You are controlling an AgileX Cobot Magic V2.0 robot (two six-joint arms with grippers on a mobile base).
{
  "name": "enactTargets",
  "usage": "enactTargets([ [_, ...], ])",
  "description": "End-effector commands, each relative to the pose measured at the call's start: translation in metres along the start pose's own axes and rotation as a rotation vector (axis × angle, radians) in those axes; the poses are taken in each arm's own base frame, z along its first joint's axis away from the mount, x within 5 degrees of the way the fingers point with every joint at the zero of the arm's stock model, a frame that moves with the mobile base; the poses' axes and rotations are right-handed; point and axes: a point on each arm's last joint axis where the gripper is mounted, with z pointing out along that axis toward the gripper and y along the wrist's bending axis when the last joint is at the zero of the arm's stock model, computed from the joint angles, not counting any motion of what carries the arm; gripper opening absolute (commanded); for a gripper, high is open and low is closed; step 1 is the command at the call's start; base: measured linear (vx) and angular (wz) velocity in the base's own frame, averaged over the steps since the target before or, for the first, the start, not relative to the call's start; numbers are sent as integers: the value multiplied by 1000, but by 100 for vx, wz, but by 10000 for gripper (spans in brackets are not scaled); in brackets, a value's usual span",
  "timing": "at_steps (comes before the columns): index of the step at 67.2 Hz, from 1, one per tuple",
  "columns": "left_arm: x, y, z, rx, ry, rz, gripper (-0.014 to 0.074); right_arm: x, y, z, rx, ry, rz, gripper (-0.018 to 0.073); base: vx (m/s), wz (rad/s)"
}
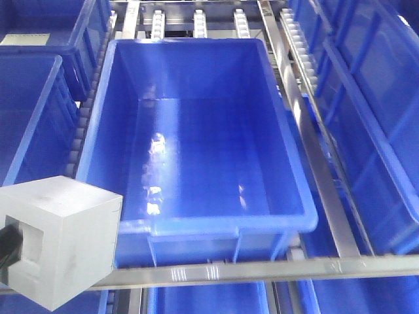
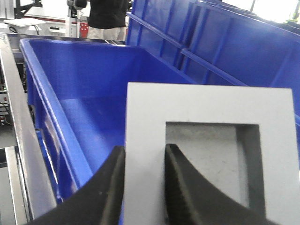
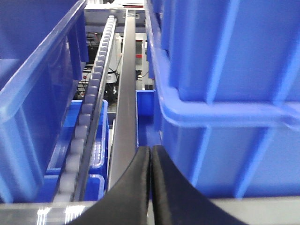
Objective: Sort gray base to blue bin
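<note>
Clamped on one wall of the gray base [image 2: 211, 108], the left gripper [image 2: 145, 151] has one ribbed black finger [image 2: 183, 187] inside the square recess and the other against the outer side. From the front view the matte, near-cubic block [image 1: 62, 242] sits in the lower left of the frame, overlapping the near left corner of the blue bin [image 1: 196, 43]. Its recessed face is turned toward the left edge, and it shows no clear long axis. The bin is glossy, smooth-walled and thick-rimmed, and its length runs from bottom to top of the frame. Further right, the right gripper [image 3: 151, 157] has its smooth black jaws pressed together on nothing, above a dark metal rail [image 3: 124, 117] beside a row of rollers [image 3: 89, 117].
</note>
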Motion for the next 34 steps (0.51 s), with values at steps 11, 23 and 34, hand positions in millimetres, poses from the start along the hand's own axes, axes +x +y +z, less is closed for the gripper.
enactTargets([
  [11, -19, -4, -1, 35, -127, -14, -7, -6, 0, 0, 9, -82, -15, -5, 19, 7],
  [23, -19, -4, -1, 35, -127, -14, -7, -6, 0, 0, 9, -82, -15, -5, 19, 8],
  [34, -19, -4, -1, 35, -127, -14, -7, -6, 0, 0, 9, -81, -15, -5, 16, 4],
])
